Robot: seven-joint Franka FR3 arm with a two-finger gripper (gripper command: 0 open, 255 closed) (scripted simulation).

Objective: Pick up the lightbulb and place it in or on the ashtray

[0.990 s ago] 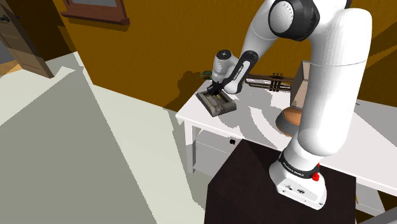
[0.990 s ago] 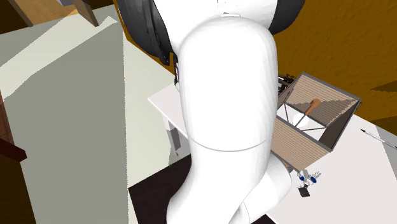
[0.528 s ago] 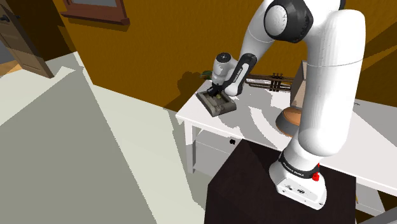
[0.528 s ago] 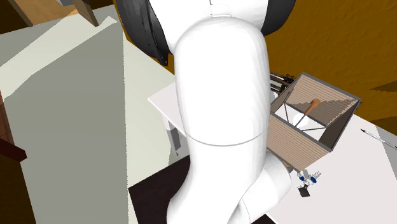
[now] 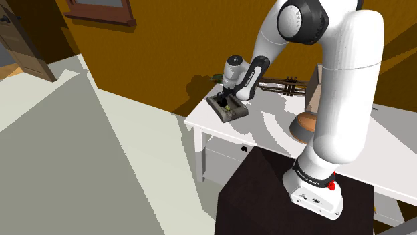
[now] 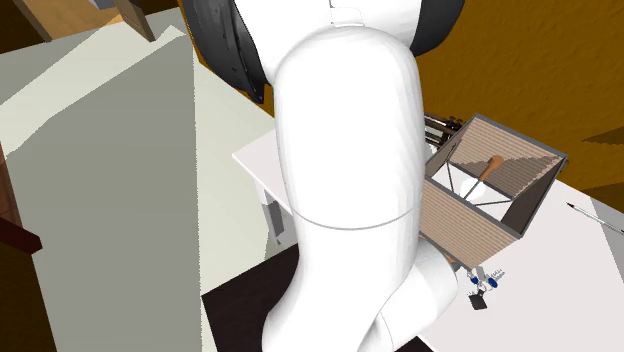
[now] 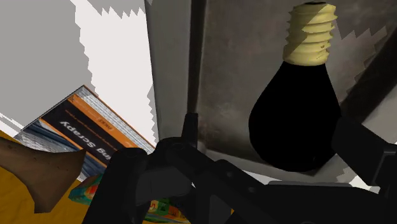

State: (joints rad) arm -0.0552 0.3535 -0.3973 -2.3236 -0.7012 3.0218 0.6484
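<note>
The lightbulb point(image 7: 294, 121), black-glassed with a cream screw cap, is seen in the wrist view over the grey floor of the ashtray point(image 7: 232, 76), between the fingers of the gripper point(image 7: 270, 137). Its long axis is laid roughly along the tray's darker side wall, with the cap pointed away from the gripper and the rounded glass end nearest the fingers. The fingers point(image 7: 366, 153) are held apart; a clear gap is left between the bulb and one finger, while the other is just beside the glass, and contact there cannot be told. In the shoulder view the gripper point(image 5: 229, 99) is hung just over the dark rectangular ashtray point(image 5: 218, 108), which is set near the corner of a white table point(image 5: 267, 127). A book point(image 7: 89, 130) with an orange and blue cover is seen beside the tray. Further along the table a brass horn point(image 5: 287, 85) is laid by the wall, and an open slatted box point(image 6: 500, 185) is stood behind the white arm point(image 6: 350, 150). The table is backed by an orange-brown wall point(image 5: 167, 47), the floor point(image 5: 67, 153) is pale, and the dark stand point(image 5: 267, 193) is placed against the table's front.
</note>
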